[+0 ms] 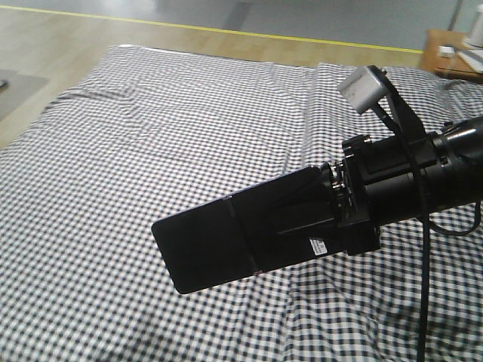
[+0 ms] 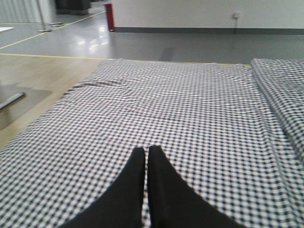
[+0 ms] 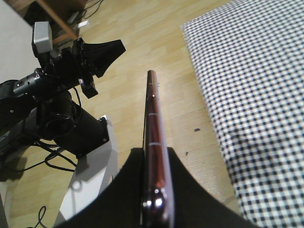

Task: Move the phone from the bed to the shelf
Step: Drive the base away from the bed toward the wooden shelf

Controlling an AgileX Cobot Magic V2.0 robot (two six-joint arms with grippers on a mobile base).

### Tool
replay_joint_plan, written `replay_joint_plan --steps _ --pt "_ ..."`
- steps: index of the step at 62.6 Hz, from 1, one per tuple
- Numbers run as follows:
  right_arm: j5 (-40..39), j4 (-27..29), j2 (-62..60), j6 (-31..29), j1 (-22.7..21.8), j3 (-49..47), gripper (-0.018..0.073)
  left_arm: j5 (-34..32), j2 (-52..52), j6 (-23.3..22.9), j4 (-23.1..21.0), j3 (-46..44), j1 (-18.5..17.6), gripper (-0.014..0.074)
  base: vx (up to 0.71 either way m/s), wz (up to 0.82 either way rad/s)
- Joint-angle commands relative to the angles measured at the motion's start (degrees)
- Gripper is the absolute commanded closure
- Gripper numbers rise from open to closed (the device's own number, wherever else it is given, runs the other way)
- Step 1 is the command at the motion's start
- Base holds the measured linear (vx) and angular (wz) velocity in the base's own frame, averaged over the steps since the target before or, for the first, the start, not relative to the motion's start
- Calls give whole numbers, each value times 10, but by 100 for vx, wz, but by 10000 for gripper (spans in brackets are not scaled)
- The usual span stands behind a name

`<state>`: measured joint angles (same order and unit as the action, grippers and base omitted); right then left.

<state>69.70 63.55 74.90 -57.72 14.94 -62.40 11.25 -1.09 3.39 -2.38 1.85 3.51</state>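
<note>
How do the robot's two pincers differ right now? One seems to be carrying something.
The right pincer is clamped on one end of the black phone, while the left pincer is shut on nothing. The right pincer's fingers sit apart with the phone between them, whereas the left pincer's fingers nearly touch. The right pincer holds the phone in the air and the left pincer points out over the checked bed. Both have black tapered fingers.

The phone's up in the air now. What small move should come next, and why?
Probably carry it toward the shelf (not clearly in view), grip unchanged: the right end effector has the phone clamped by one end, in the air clear of the bed, so lifting looks done.
</note>
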Motion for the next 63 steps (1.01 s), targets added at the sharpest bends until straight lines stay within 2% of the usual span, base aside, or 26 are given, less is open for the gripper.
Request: replay_joint_plan --steps 1,63 --pt "41 48 -17 0 0 -14 561 -40 -5 0 -5 4 0 595 -13 50" --pt "41 48 -17 0 0 -14 561 -40 -5 0 -5 4 0 595 -13 49"
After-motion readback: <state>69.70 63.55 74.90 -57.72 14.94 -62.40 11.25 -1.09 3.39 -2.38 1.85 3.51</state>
